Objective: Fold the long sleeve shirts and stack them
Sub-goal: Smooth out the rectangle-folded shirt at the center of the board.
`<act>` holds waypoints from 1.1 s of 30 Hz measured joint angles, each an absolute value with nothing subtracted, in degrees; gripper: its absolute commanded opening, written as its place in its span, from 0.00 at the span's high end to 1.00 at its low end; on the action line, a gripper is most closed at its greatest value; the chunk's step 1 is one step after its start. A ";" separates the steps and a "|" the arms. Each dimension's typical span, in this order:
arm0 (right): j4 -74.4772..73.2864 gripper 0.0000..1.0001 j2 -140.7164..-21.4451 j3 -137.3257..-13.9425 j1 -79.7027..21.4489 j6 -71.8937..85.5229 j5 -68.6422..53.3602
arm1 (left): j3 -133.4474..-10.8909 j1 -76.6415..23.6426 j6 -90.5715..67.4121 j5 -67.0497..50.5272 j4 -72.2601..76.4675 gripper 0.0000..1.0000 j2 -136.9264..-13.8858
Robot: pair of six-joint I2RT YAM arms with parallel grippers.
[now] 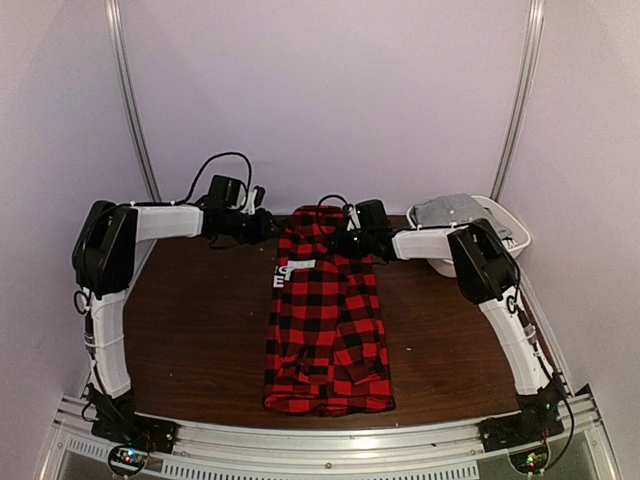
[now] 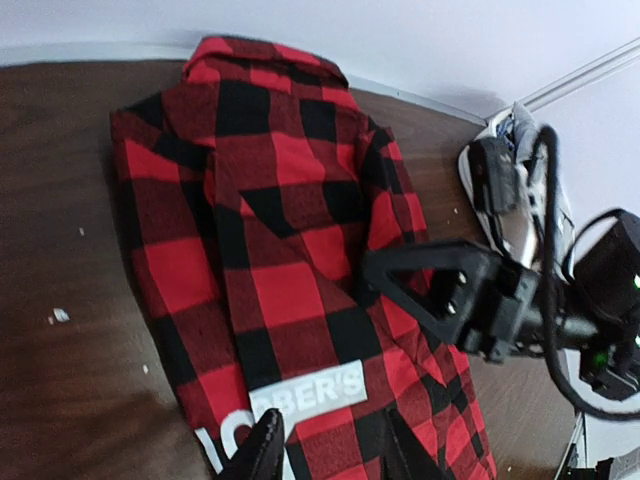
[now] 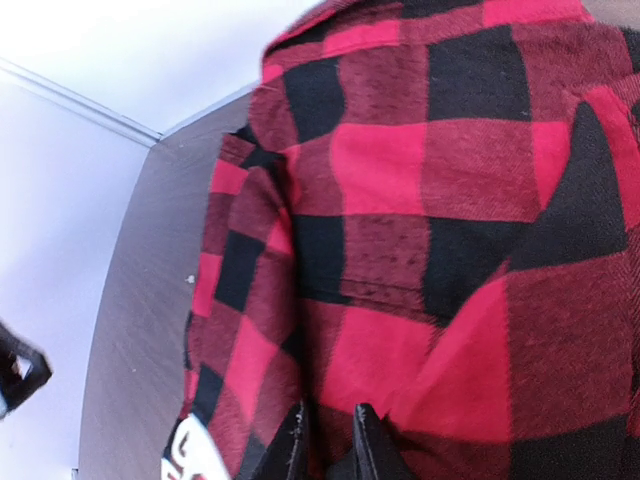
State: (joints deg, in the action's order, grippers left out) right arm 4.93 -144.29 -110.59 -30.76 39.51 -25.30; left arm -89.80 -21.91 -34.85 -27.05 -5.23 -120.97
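One red-and-black check long sleeve shirt [image 1: 330,330] lies lengthwise in the middle of the brown table, collar at the far end and hem near the front edge, folded into a narrow strip. A white printed label [image 1: 296,270] shows on its upper left. My left gripper [image 1: 262,226] sits at the shirt's far-left corner; in the left wrist view [image 2: 335,455] its fingers stand partly open over the label [image 2: 300,395] and the shirt [image 2: 280,230]. My right gripper [image 1: 345,240] is on the far end of the shirt. In the right wrist view [image 3: 328,450] its fingers are slightly apart over the shirt [image 3: 430,250].
A white bin [image 1: 505,225] holding grey items stands at the back right, beside the right arm. Bare brown table [image 1: 200,330] lies to the left and right of the shirt. Pale walls close in the table on three sides.
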 measured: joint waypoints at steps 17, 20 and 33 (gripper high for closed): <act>6.17 0.75 -152.48 -119.22 -27.33 47.75 -28.77 | -63.83 -24.64 -35.68 -25.96 -6.07 0.65 -107.33; 5.28 0.72 -152.48 -120.66 -27.27 47.42 -28.93 | -63.05 -25.21 -35.68 -25.74 -5.87 0.66 -107.28; 0.47 0.57 -144.31 -114.39 -25.89 42.50 -30.15 | -53.19 -27.88 -36.75 -25.69 -5.65 0.65 -100.20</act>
State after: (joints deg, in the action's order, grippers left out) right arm 0.47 -144.31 -114.39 -25.89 42.50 -30.15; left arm -53.19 -27.88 -36.75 -25.69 -5.65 -100.20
